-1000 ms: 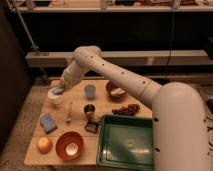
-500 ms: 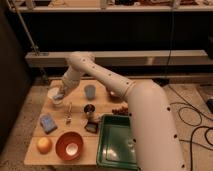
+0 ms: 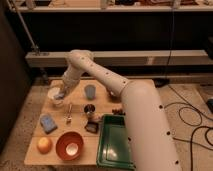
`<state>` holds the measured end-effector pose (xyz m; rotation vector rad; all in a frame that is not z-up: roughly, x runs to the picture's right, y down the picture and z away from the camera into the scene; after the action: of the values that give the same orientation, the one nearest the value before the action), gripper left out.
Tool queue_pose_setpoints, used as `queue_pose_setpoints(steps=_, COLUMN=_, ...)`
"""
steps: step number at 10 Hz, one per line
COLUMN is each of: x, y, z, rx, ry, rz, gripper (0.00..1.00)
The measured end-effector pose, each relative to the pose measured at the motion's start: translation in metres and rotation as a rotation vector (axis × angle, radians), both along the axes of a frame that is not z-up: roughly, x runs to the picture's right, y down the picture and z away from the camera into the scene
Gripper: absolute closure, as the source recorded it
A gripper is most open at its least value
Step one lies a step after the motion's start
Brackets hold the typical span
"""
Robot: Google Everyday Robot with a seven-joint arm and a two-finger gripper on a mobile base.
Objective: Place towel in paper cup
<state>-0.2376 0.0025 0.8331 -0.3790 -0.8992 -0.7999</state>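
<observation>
The white paper cup (image 3: 54, 96) stands near the left back corner of the wooden table (image 3: 102, 152). My gripper (image 3: 60, 93) reaches in from the right and hangs at the cup's rim, on its right side. A pale blue-grey bit of towel (image 3: 61, 93) shows at the gripper's tip, right over the cup's mouth. How deep the towel sits in the cup is hidden by the gripper.
A slim blue-grey cup (image 3: 90, 91) stands right of the paper cup. A light blue block (image 3: 48, 122), an orange fruit (image 3: 44, 145) and an orange bowl (image 3: 70, 145) lie at the front left. A green tray (image 3: 118, 144) fills the front right; a small dark cup (image 3: 90, 109) stands mid-table.
The arm's elbow has swung slightly left and its forearm now fills less of the right foreground. The gripper has stayed at the paper cup.
</observation>
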Motion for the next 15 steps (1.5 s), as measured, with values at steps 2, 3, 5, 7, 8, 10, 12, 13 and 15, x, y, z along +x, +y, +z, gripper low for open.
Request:
queue_pose_setpoints(steps=2, x=-0.002, y=-0.021, z=-0.003, rx=0.084, ry=-0.039, rz=0.087, gripper=0.62)
queue_pose_setpoints(steps=3, x=-0.014, y=-0.033, z=-0.006, rx=0.110, ry=-0.052, rz=0.091, gripper=0.72)
queue_pose_setpoints(steps=5, x=-0.035, y=-0.049, z=-0.002, rx=0.134, ry=-0.070, rz=0.092, gripper=0.91)
queue_pose_setpoints(steps=7, x=-0.044, y=-0.054, z=0.006, rx=0.129, ry=-0.126, rz=0.133, gripper=1.00)
queue_pose_setpoints(steps=8, x=-0.044, y=-0.055, z=0.006, rx=0.129, ry=-0.134, rz=0.140, gripper=0.99)
queue_pose_setpoints(steps=10, x=-0.044, y=-0.055, z=0.006, rx=0.129, ry=-0.136, rz=0.139, gripper=0.82)
queue_pose_setpoints(steps=12, x=-0.045, y=-0.055, z=0.006, rx=0.129, ry=-0.136, rz=0.139, gripper=0.62)
queue_pose_setpoints(steps=13, x=-0.045, y=-0.055, z=0.006, rx=0.129, ry=-0.136, rz=0.139, gripper=0.52)
queue_pose_setpoints(steps=15, x=-0.045, y=-0.054, z=0.006, rx=0.128, ry=-0.136, rz=0.138, gripper=0.34)
